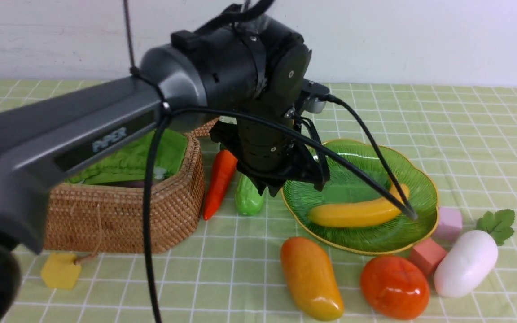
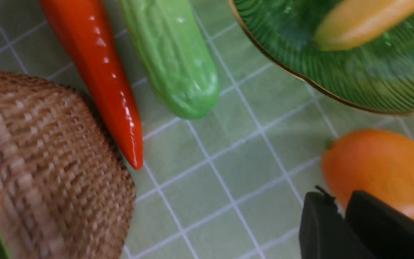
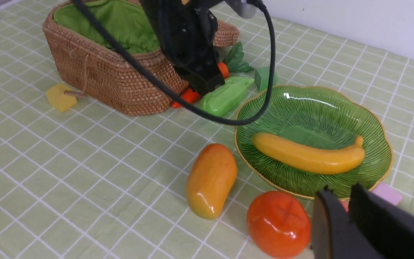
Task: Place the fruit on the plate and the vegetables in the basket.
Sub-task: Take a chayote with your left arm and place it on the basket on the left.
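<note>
The banana (image 1: 357, 213) lies in the green plate (image 1: 413, 237). On the cloth in front of the plate are the mango (image 1: 310, 278) and the persimmon (image 1: 393, 287), with the white radish (image 1: 465, 262) to their right. The carrot (image 1: 218, 184) and the green pod (image 1: 247, 197) lie between the basket (image 1: 124, 215) and the plate. My left gripper (image 1: 285, 181) points down above the pod and the plate's left rim; in the left wrist view it (image 2: 340, 201) stands slightly open, holding nothing, with the mango (image 2: 379, 169) beyond it. My right gripper (image 3: 349, 194) is shut and empty high above the table.
Pink foam cubes (image 1: 449, 222) (image 1: 427, 255) sit by the plate's right rim. A yellow cube (image 1: 61, 271) lies in front of the basket, a green cube (image 3: 264, 77) behind the pod. The left arm's black cable (image 1: 366, 179) hangs across the plate.
</note>
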